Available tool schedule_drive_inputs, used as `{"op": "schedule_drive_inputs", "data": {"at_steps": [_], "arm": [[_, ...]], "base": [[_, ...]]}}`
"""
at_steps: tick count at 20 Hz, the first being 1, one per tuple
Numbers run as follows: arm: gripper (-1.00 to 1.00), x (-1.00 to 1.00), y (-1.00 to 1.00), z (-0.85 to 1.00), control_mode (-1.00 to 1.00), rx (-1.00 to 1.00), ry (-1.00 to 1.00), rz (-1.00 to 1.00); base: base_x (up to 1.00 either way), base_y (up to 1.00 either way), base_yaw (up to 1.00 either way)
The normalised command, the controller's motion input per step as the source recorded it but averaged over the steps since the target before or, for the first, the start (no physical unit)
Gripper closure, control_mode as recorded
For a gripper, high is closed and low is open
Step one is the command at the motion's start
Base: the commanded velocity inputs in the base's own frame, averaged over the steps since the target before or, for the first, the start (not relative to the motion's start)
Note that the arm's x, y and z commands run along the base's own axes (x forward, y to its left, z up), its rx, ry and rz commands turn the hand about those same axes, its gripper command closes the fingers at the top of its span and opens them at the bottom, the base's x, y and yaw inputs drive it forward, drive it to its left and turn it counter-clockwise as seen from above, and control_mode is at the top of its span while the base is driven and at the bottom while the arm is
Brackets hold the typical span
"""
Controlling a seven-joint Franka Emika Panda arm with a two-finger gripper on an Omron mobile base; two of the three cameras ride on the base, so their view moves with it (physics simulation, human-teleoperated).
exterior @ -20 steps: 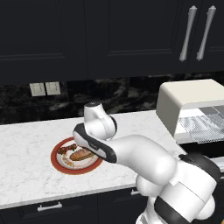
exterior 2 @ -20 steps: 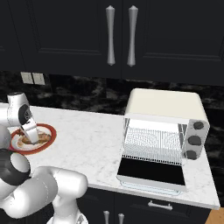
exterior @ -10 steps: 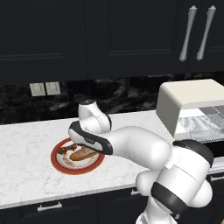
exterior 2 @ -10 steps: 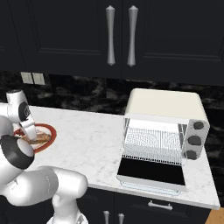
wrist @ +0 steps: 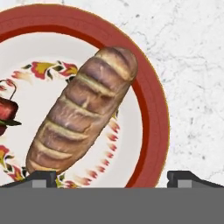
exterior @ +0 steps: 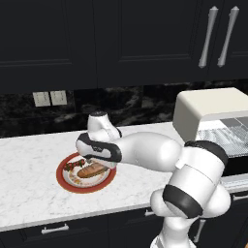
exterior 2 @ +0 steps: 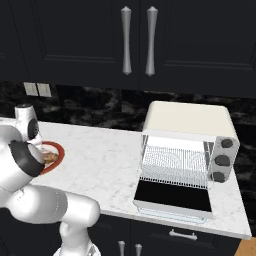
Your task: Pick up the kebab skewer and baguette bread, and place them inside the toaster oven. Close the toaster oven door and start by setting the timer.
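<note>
The robot's hand [wrist: 112,178] hangs low over a red-rimmed plate [wrist: 154,109], its two dark fingertips [wrist: 41,178] spread wide and grasping nothing. Seen from the hand camera, one tip stands at the near end of the baguette bread [wrist: 82,111], the other above the plate's rim. The golden-brown scored loaf lies at a slant across the plate's patterned white centre. Just beside it, at the edge of that view, sit red and dark green chunks of the kebab skewer [wrist: 6,113].

From the left base camera, the plate [exterior: 65,180] rests on the white marble countertop [exterior: 29,193], the loaf [exterior: 92,170] and the skewer [exterior: 73,165] side by side on it, partly under the arm's wrist.

Well apart along the countertop stands the cream-white toaster oven [exterior 2: 187,120]. The toaster oven door [exterior 2: 172,196] is dropped flat open, baring the wire rack [exterior 2: 172,162]. Three dark knobs [exterior 2: 221,160] line its side panel. Black cabinets [exterior 2: 75,40] with silver handles hang beyond.
</note>
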Motion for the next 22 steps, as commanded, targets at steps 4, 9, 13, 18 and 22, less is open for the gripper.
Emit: {"op": "schedule_drive_inputs", "data": {"at_steps": [4, 9, 13, 18, 22], "arm": [[-1.00, 0.23, 0.00, -0.19, -1.00, 0.00, -0.03, -0.18], [-1.00, 0.26, 0.00, 0.00, -1.00, 0.00, 0.00, -0.17], [-1.00, 0.31, 0.00, -0.10, -1.00, 0.00, 0.06, 0.00], [-1.00, 0.19, 0.00, -0.41, -1.00, 0.00, 0.00, 0.00], [-1.00, 0.09, 0.01, -0.28, -1.00, 0.00, 0.00, -0.01]], "base": [[0.00, 0.00, 0.00], [0.00, 0.00, 0.00], [0.00, 0.00, 0.00], [0.00, 0.00, 0.00], [0.00, 0.00, 0.00]]}}
